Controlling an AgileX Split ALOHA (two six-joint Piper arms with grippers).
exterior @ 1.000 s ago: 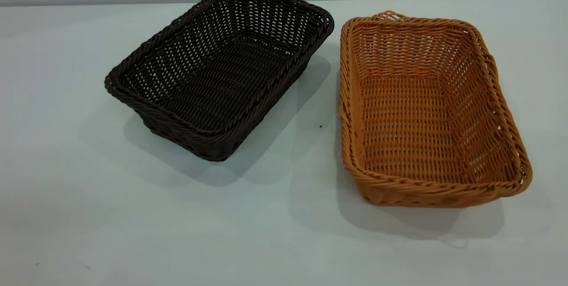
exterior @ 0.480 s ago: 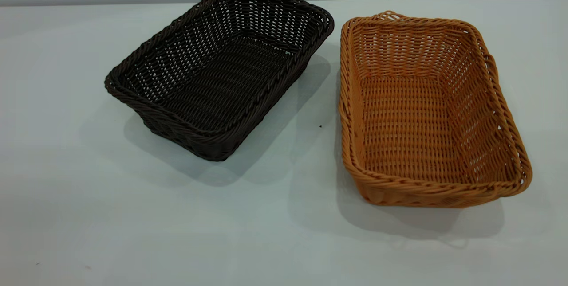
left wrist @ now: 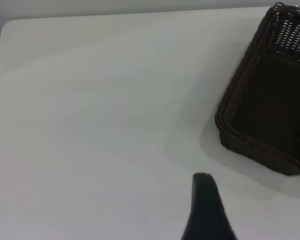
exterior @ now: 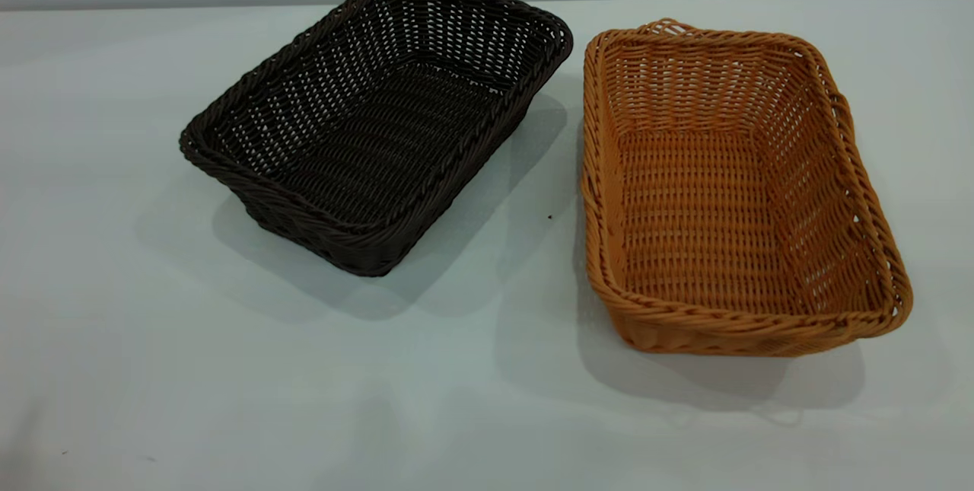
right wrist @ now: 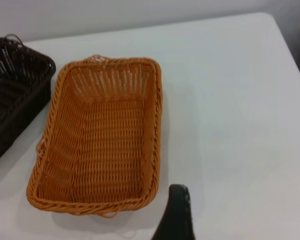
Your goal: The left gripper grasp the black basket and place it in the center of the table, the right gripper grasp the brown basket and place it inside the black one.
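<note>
Exterior view shows the black basket (exterior: 377,122) at centre-left and the brown basket (exterior: 734,190) at right on the table (exterior: 152,369), both unmoved since the earlier frames. One dark finger (left wrist: 206,210) of the left gripper and one of the right gripper (right wrist: 176,214) show; whether the jaws are open cannot be told.

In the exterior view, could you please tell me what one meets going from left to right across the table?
Bare table → black basket, set at an angle → a narrow strip of table → brown basket → bare table again. Neither gripper shows in this view.
</note>
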